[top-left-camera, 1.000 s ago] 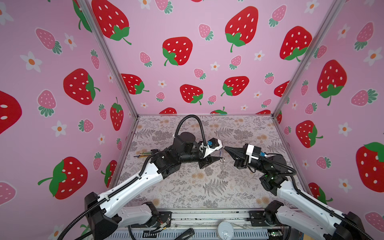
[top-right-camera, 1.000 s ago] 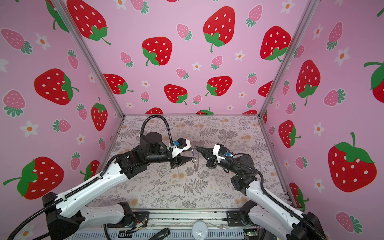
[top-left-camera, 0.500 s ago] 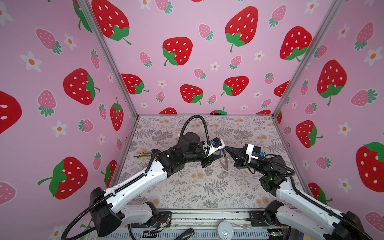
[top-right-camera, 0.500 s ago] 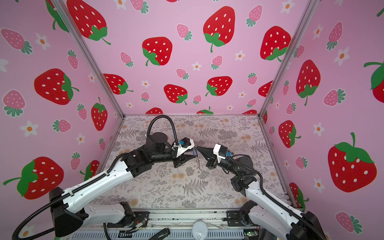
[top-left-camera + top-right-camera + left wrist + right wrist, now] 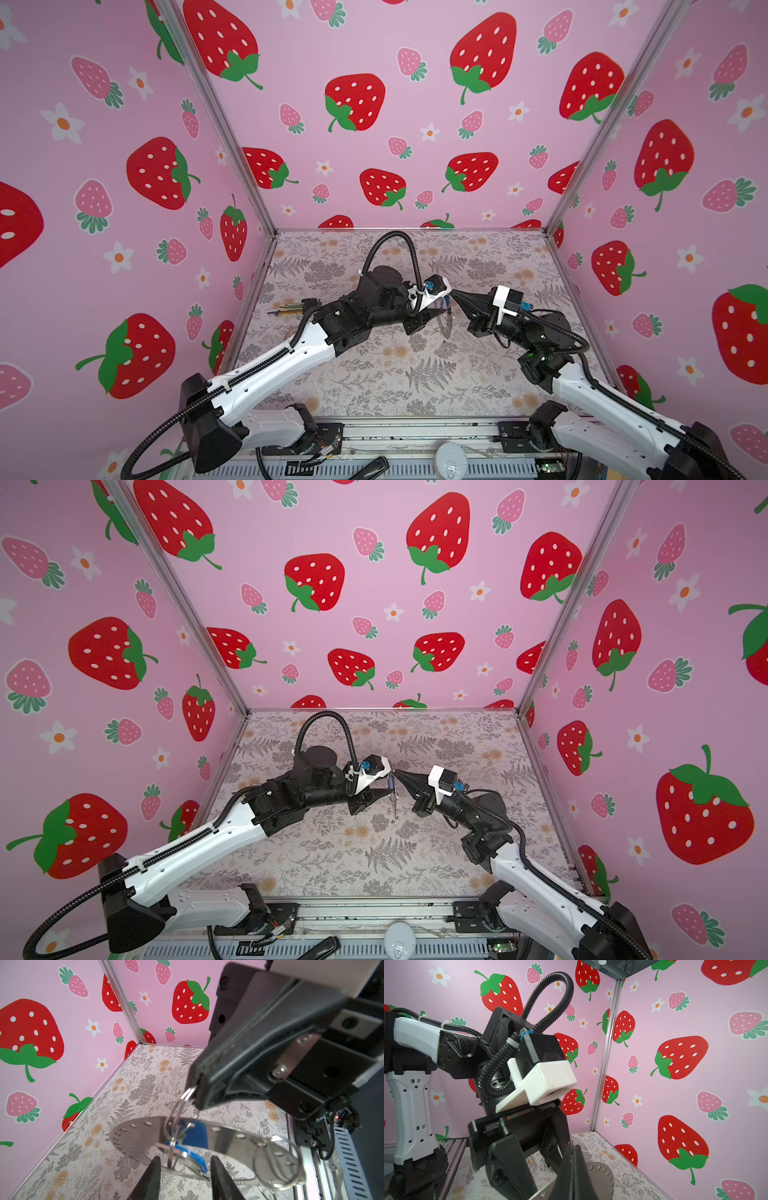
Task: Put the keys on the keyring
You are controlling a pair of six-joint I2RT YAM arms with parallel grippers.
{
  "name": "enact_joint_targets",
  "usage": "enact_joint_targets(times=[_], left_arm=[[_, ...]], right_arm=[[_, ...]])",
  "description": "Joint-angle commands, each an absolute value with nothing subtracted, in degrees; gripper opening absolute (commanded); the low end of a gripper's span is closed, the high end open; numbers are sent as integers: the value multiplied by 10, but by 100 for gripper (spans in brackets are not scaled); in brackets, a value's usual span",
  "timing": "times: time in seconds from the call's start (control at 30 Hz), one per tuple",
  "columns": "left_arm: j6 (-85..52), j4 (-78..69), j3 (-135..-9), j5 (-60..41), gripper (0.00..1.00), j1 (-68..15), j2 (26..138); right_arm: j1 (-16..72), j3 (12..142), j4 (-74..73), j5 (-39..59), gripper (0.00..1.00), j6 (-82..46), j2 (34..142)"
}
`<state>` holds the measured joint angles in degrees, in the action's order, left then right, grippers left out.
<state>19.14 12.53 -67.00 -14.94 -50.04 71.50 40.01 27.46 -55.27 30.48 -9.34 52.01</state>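
Observation:
My right gripper (image 5: pixel 196 1083) is shut on a small wire ring (image 5: pixel 188 1093) in mid-air above the middle of the floor. From that ring hang the keyring (image 5: pixel 135 1136), a wide flat grey metal ring with tiny holes, and the blue-headed key (image 5: pixel 187 1156). In both top views the keyring (image 5: pixel 394 803) hangs edge-on below the right gripper (image 5: pixel 397 772). My left gripper (image 5: pixel 185 1180) is open, one finger on each side of the key. A narrow gap shows at each side. In the right wrist view the shut fingertips (image 5: pixel 572 1148) hide the small ring; part of the keyring (image 5: pixel 600 1176) shows behind them.
A dark bundle of thin yellow-green-tipped tools (image 5: pixel 291 309) lies on the floral floor by the left wall. A second small wire ring (image 5: pixel 276 1164) hangs on the keyring's band. Pink strawberry walls close in three sides; a metal rail (image 5: pixel 415 432) runs along the front.
My left gripper has moved right, up to the hanging key, and now straddles it. The right gripper has stayed shut in the same place.

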Motion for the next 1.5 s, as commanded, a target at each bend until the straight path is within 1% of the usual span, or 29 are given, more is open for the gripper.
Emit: enact_joint_targets(times=[0.0,0.1,0.23,0.43,0.57,0.63,0.73,0.9,1.1,1.47], left_arm=[[197,111,-699,-142,42,-503,708],[200,112,-700,-137,40,-503,708],[202,116,-702,-135,34,-503,709],[207,127,-704,-125,23,-504,712],[211,128,-708,-120,15,-505,715],[211,125,-708,-99,11,-511,717],[213,123,-711,-56,0,-522,725],[236,121,-720,-9,0,-548,739],[261,113,-720,64,0,-576,751],[297,121,-728,134,0,-599,772]], right_arm=[[403,271,-591,309,0,-110,518],[403,270,-595,313,0,-113,518],[403,268,-595,310,0,-113,518],[404,269,-593,306,0,-113,518],[405,269,-598,286,0,-119,518],[405,269,-604,265,0,-129,536],[407,266,-633,244,0,-152,544],[414,267,-661,213,0,-169,556],[417,259,-669,158,0,-170,544],[417,252,-674,134,0,-171,541]])
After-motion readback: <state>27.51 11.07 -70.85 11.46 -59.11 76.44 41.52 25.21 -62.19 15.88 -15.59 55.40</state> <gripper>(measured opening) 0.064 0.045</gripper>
